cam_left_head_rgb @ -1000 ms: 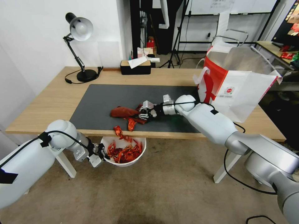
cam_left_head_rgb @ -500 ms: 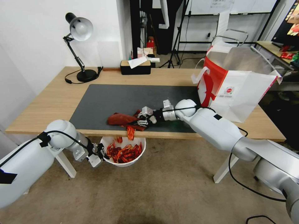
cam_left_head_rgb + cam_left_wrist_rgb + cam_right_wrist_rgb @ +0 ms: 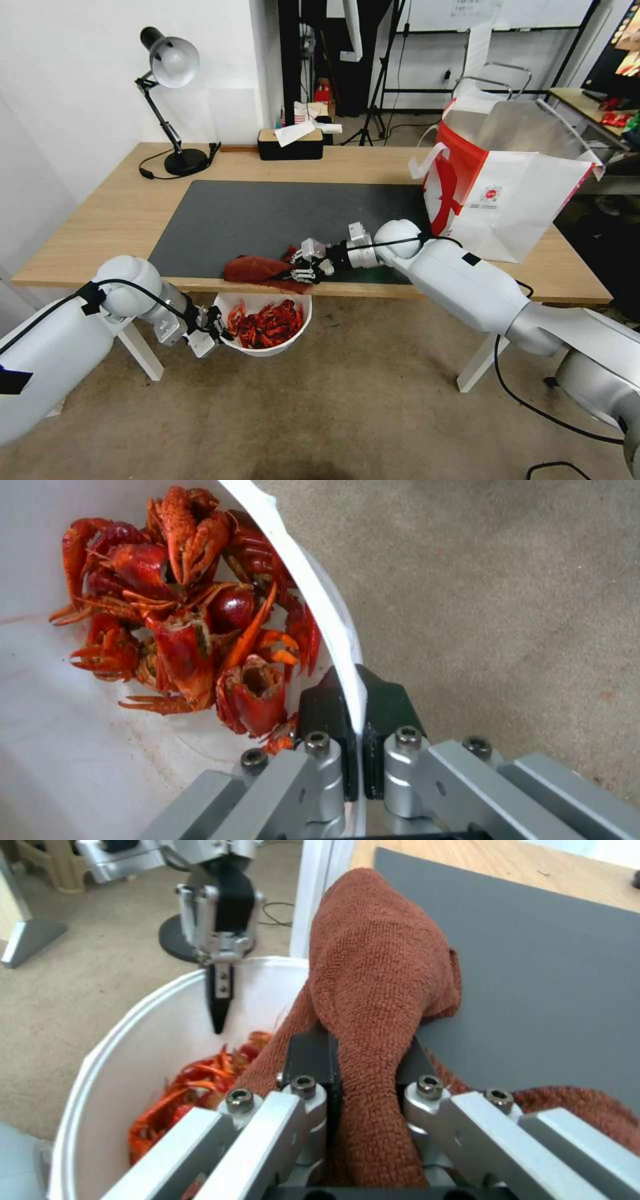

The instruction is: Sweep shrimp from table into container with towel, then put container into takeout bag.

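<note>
The right gripper, clamped on the towel, sits at the desk front edge. Below it (over open floor) the left gripper pinches the rim of the container holding the shrimp. The takeout bag stands open at the desk's right end, its small round red logo unreadable.

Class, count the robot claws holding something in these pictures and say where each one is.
2. The left claw is clamped on the container rim below the table edge; the right claw grips the towel at that edge.

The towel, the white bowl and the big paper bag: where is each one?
towel (image 3: 257,269), head view, on its bunched middle.
container (image 3: 300,328), head view, on its outer wall.
takeout bag (image 3: 527,200), head view, on its white front panel.
</note>
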Tool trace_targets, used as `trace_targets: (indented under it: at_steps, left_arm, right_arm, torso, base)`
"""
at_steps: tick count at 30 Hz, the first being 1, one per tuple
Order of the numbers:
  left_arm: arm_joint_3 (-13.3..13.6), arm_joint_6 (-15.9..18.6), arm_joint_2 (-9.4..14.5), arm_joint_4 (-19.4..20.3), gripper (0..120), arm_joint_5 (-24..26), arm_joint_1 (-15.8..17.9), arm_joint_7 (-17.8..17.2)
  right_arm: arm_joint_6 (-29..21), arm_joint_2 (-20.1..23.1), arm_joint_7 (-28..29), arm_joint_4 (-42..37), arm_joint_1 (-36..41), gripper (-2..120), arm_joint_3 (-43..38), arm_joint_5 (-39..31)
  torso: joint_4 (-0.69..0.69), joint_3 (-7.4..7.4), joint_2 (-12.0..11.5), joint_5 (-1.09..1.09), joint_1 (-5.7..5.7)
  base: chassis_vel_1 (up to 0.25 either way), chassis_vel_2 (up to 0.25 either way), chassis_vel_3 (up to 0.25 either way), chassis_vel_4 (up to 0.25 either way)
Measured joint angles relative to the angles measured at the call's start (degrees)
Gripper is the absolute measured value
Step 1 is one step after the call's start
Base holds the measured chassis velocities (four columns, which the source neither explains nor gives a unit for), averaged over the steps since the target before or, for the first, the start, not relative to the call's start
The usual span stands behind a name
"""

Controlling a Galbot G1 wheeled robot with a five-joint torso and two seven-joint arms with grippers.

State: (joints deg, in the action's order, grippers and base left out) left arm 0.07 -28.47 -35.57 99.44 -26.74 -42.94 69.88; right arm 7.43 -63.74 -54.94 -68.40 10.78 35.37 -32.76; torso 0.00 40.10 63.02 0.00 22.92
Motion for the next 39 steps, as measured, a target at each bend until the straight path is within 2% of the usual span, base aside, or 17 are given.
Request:
trace_targets:
  at_steps: [18, 29, 31, 32, 33, 36, 37, 39]
  left_arm:
    - [0.2, 0.1, -0.3, 0.0, 0, 0.0, -0.2, 0.0]
    - [0.2, 0.1, -0.5, 0.0, 0, -0.3, -0.8, 0.0]
    - [0.2, 0.1, -0.5, 0.0, 0, -0.3, -0.8, 0.0]
    - [0.2, 0.1, -0.5, 0.1, 0, -0.3, -0.9, 0.0]
    - [0.2, 0.1, -0.5, 0.1, 0, -0.3, -0.9, 0.0]
    - [0.0, 0.1, -0.5, 0.3, 0, -0.4, -1.2, 0.0]
    - [0.0, 0.1, -0.5, 0.3, 0, -0.4, -1.2, 0.0]
    - [-0.1, 0.1, -0.4, 0.4, 0, -0.4, -1.3, 0.0]
  right_arm:
    - [-1.4, 3.0, 1.2, -6.6, 5.0, 7, 0.5, -1.8]
    - [-2.6, 6.9, 3.5, -11.8, 7.9, 7, -1.9, -5.9]
    - [-3.0, 7.3, 5.1, -12.3, 8.2, 7, -2.7, -8.0]
    - [-3.2, 7.9, 8.5, -13.4, 8.8, 7, -3.6, -11.5]
    - [-3.2, 7.9, 8.5, -13.4, 8.8, 7, -3.6, -11.5]
    - [-3.6, 10.3, 23.8, -20.0, 10.4, 7, -5.4, -23.7]
    - [-3.6, 10.3, 23.8, -20.0, 10.4, 7, -5.4, -23.7]
    - [-3.9, 11.5, 31.2, -24.0, 11.4, 7, -6.6, -28.0]
  torso:
    - [0.00, 0.00, 0.0, 0.00, 0.00]
    - [0.00, 0.00, 0.0, 0.00, 0.00]
    - [0.00, 0.00, 0.0, 0.00, 0.00]
    - [0.00, 0.00, 0.0, -0.01, 0.00]
    - [0.00, 0.00, 0.0, -0.01, 0.00]
    - [0.01, 0.00, 0.0, -0.01, 0.00]
    - [0.01, 0.00, 0.0, -0.01, 0.00]
    - [0.00, 0.00, 0.0, 0.00, 0.00]
  base:
    - [0.000, 0.000, 0.000, 0.000]
    - [0.000, 0.000, 0.000, 0.000]
    - [0.000, 0.000, 0.000, 0.000]
    - [0.000, 0.000, 0.000, 0.000]
    - [0.000, 0.000, 0.000, 0.000]
    - [0.000, 0.000, 0.000, 0.000]
    - [0.000, 0.000, 0.000, 0.000]
    - [0.000, 0.000, 0.000, 0.000]
